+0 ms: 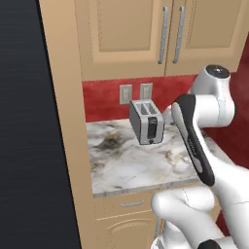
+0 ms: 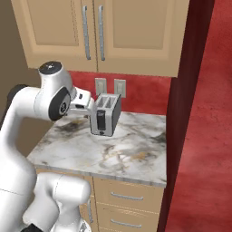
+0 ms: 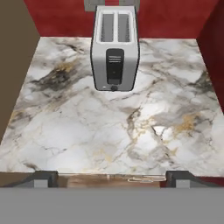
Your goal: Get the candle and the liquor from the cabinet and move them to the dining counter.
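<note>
The light tan wall cabinet (image 1: 131, 34) (image 2: 136, 31) hangs above the small worktop, both panelled doors shut, with its long silver bar handles (image 1: 164, 34) (image 2: 85, 31) side by side. The candle and the liquor are hidden. The dining counter is out of view. My gripper (image 3: 113, 179) is open and holds nothing; its two dark fingertips (image 3: 41, 178) stand far apart over the worktop's front edge, aimed down at the marble. From the right base view my hand (image 2: 82, 103) hovers just left of the toaster, well below the cabinet doors.
A silver two-slot toaster (image 1: 146, 121) (image 2: 105, 114) (image 3: 114, 48) stands at the back of the marble worktop (image 1: 126, 163) (image 2: 118, 156) (image 3: 87, 131). A tall tan panel (image 1: 63, 121) bounds it on the left, a dark red wall (image 2: 181, 113) on the right. Drawers (image 2: 127, 197) sit below.
</note>
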Robot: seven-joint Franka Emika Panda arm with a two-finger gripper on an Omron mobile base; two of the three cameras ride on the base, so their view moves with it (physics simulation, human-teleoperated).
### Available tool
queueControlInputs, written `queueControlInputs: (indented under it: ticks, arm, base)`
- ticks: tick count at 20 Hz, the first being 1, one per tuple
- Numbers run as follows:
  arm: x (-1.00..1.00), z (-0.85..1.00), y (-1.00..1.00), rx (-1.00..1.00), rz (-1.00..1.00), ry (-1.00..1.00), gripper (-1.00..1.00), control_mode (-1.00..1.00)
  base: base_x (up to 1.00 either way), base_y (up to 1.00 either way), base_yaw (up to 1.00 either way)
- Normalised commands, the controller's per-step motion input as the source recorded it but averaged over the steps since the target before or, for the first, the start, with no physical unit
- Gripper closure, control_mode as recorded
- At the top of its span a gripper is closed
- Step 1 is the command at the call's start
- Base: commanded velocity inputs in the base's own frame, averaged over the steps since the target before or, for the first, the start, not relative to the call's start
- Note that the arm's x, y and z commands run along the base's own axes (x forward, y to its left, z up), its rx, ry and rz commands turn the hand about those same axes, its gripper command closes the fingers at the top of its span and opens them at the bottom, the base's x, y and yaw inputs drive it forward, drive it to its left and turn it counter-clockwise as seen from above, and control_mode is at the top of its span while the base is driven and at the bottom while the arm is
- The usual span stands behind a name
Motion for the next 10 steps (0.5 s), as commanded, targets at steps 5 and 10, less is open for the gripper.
queueControlInputs:
  ticks: [5, 10]
  arm:
    - [-0.36, 0.11, -0.06, -0.13, -0.13, -0.48, -1.00, -1.00]
    - [-0.07, 0.33, -0.14, -0.10, -0.09, -0.47, -1.00, -1.00]
  base:
    - [0.00, 0.00, 0.00]
    - [0.00, 0.00, 0.00]
